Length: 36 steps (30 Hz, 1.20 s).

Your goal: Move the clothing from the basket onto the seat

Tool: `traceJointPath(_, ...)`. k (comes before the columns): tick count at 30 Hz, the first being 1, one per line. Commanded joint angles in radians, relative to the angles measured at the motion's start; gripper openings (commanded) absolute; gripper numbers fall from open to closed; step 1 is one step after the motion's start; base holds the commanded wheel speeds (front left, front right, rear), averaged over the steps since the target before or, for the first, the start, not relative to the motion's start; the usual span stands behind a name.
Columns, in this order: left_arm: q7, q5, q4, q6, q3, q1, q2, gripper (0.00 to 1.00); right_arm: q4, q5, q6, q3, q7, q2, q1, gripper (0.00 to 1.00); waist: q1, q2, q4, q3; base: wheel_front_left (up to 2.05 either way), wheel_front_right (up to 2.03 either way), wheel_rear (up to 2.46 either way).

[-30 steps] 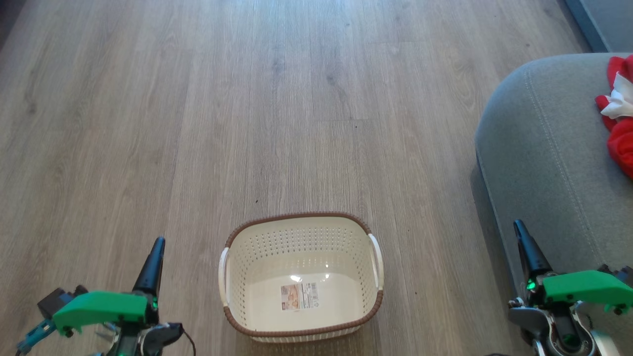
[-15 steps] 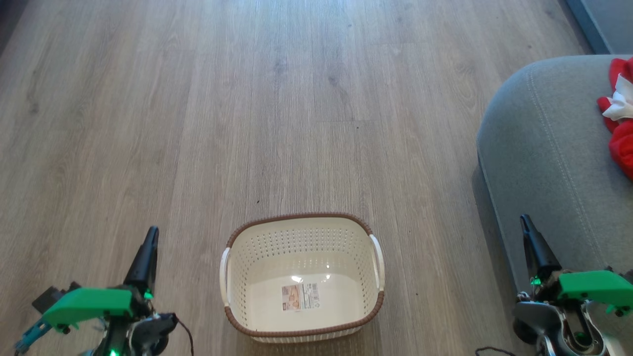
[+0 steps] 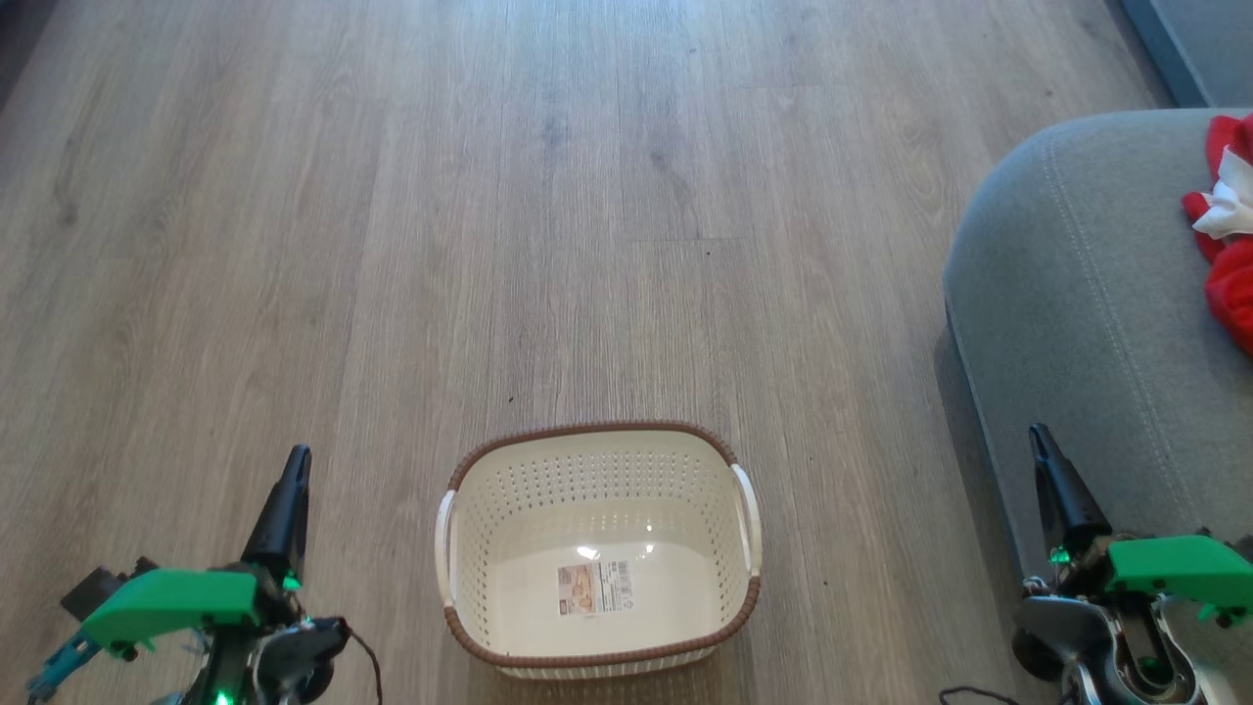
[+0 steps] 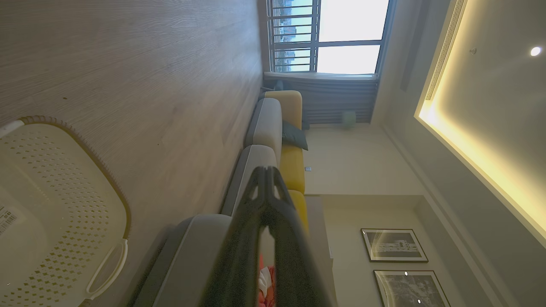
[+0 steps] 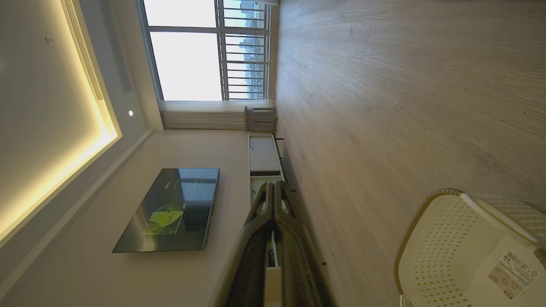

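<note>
Basket stands on the wood floor, its bottom bare around a paper label. Right of the basket, the grey seat carries the red-and-white clothing, well apart from the basket. The left gripper hangs left of the basket. The right gripper hangs to the basket's right, beside the seat's front. Both have their jaws pressed together, gripping nothing. Beyond the basket, the left wrist view takes in the sofa's yellow back, a window and framed pictures. The right wrist view adds a wall television.
</note>
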State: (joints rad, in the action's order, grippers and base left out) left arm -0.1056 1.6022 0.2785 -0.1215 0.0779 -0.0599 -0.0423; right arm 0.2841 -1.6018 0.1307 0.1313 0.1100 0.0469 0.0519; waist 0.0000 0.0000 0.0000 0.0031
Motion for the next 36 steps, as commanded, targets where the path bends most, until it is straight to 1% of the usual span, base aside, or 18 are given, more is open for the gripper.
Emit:
traceJointPath(1,-0.008,0.006,-0.033,-0.009,0.036,-0.048,-0.008,0.0,-0.039,-0.006,0.0,-0.016,0.004,0.003,0.056,0.0,0.0,0.0,0.0,0.0,0.0,0.0,0.0)
traceJointPath(36,-0.008,0.006,-0.033,-0.009,0.036,-0.048,-0.008,0.0,-0.039,-0.006,0.0,-0.017,0.004,0.003,0.056,0.0,0.0,0.0,0.0,0.0,0.0,0.0,0.0)
